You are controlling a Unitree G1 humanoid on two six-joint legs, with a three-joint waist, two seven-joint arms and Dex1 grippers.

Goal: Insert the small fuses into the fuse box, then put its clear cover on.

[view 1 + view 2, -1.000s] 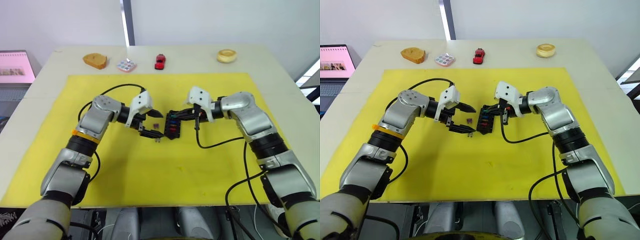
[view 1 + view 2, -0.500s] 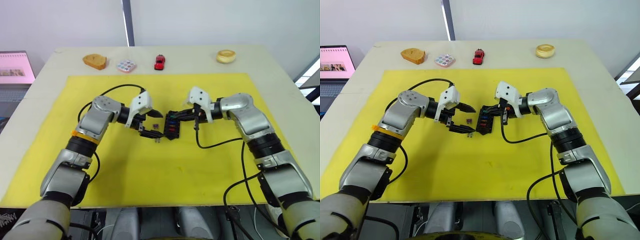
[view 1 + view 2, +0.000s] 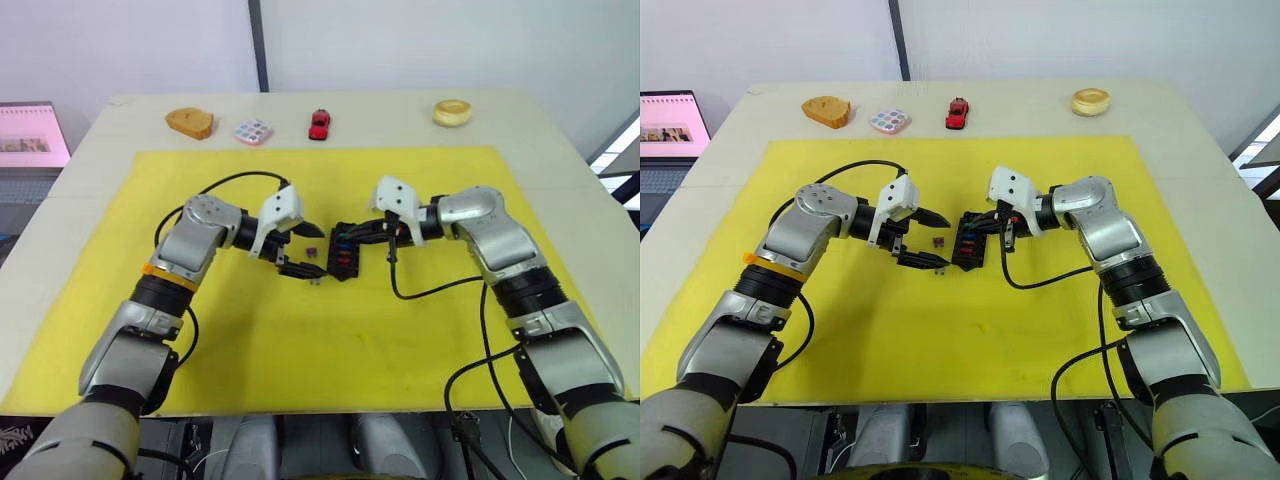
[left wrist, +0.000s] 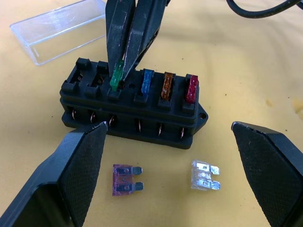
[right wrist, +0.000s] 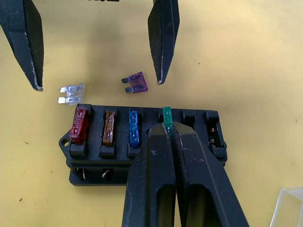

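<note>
The small black rectangular plastic fuse box (image 4: 132,111) sits near the middle of the yellow mat (image 3: 400,330), between the two grippers. Three blade fuses stand seated in one row of its slots: a red one (image 4: 191,88), a brown one (image 4: 167,85) and a blue one (image 4: 147,81). In the next slot along, a green blade fuse (image 5: 167,116) stands upright, pinched between the closed black fingers of the right gripper (image 5: 167,130), with its lower end at the slot mouth. The two slots beyond it are open.

On the mat just beside the box lie a purple blade fuse (image 4: 125,179) and a clear, greyish blade fuse (image 4: 204,175), both flat. The left gripper (image 3: 301,250) hangs over these two with its fingers (image 4: 75,175) spread wide and nothing between them.

The transparent rectangular plastic cover (image 4: 59,29) lies on the mat on the far side of the box from the loose fuses.
</note>
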